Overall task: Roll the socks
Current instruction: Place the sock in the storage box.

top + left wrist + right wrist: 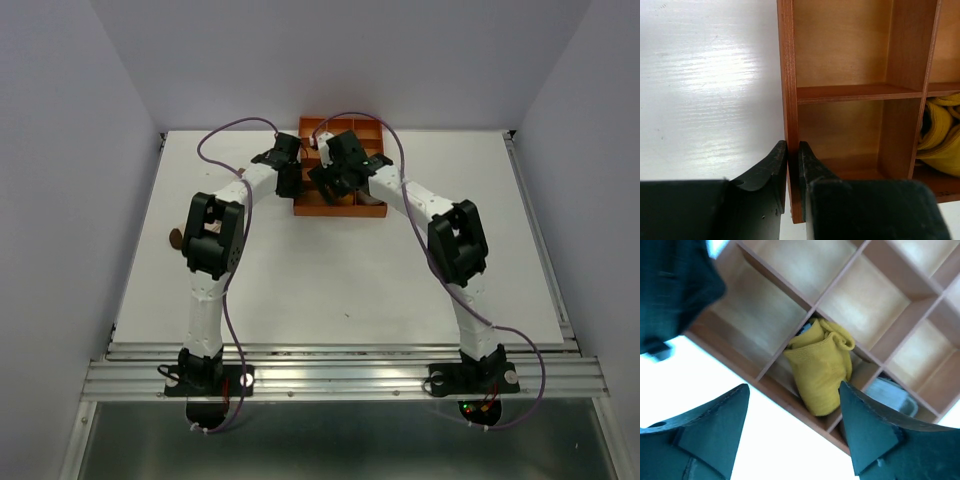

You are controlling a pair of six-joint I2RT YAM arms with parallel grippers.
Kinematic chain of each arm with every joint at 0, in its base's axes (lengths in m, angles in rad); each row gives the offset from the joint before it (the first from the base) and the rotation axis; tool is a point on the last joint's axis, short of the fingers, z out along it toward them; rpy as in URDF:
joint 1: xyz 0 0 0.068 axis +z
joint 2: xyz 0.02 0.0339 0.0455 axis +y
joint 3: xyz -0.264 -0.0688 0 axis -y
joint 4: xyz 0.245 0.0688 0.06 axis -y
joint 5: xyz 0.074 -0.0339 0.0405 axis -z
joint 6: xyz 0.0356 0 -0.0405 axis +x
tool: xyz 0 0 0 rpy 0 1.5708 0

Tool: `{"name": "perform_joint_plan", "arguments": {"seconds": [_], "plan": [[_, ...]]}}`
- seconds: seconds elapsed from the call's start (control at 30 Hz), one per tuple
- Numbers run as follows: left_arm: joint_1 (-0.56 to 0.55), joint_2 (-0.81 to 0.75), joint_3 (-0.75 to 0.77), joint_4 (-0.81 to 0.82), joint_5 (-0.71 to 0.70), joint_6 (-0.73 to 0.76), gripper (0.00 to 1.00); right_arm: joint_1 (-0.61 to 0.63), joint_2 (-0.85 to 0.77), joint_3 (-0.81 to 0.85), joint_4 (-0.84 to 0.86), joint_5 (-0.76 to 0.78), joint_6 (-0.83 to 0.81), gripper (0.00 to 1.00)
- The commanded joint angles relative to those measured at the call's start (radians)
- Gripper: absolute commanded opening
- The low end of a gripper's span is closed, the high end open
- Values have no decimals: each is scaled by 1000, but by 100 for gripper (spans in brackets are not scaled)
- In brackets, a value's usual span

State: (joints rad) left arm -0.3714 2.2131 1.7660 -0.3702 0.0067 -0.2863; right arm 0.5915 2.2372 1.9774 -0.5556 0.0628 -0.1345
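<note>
Lying bunched in a tray (787,75) compartment, the mustard sock (822,370) looked soft and light, best pinched mid-bundle; the right tool (792,388) hung open above, the left tool (792,150) clamped the tray's wall.

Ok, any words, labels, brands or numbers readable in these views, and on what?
None can be read.
The orange tray, the mustard sock and the table carry no print.
A pale patch on the left arm's elbow joint in the top view is too small to tell whether it is a label.
</note>
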Motion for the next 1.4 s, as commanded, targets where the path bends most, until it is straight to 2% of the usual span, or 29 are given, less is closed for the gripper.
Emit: {"name": "perform_joint_plan", "arguments": {"seconds": [0.0,0.03,0.07,0.23,0.33,0.4,0.43,0.47,0.5,0.53,0.57,0.67,0.87,1.13,1.37], "plan": [[-11,19,27,7,58,-45,18,10,-140,-41,88,-29,9,83],[-9,16,26,11,52,-45,22,10,-174,-55,112,-29,10,96],[-11,13,26,8,46,-51,22,10,-192,-74,131,-27,15,100],[-11,8,23,7,39,-51,23,10,-271,-185,252,31,73,100],[-11,3,10,17,41,-53,22,-1,-257,-171,276,106,168,100],[-9,-3,1,28,42,-54,21,-10,-226,-155,275,173,200,93],[-9,-4,1,30,41,-51,21,-10,-219,-149,275,187,210,84],[-11,-6,1,31,38,-50,21,-10,-209,-141,276,192,223,64],[-9,-6,1,31,36,-48,21,-21,-200,-135,276,189,233,64],[-9,-4,1,30,33,-47,20,-21,-185,-132,275,180,242,42],[-9,-1,1,30,30,-47,19,-21,-176,-126,276,174,249,29],[-11,5,7,27,36,-45,16,-30,-127,-94,275,169,256,14],[-9,10,4,31,38,-39,12,-39,-28,-38,267,152,256,10],[-9,17,1,34,44,-28,9,-39,76,20,270,180,230,9],[-9,17,-3,39,47,-21,8,-39,128,15,263,98,193,8]]}}
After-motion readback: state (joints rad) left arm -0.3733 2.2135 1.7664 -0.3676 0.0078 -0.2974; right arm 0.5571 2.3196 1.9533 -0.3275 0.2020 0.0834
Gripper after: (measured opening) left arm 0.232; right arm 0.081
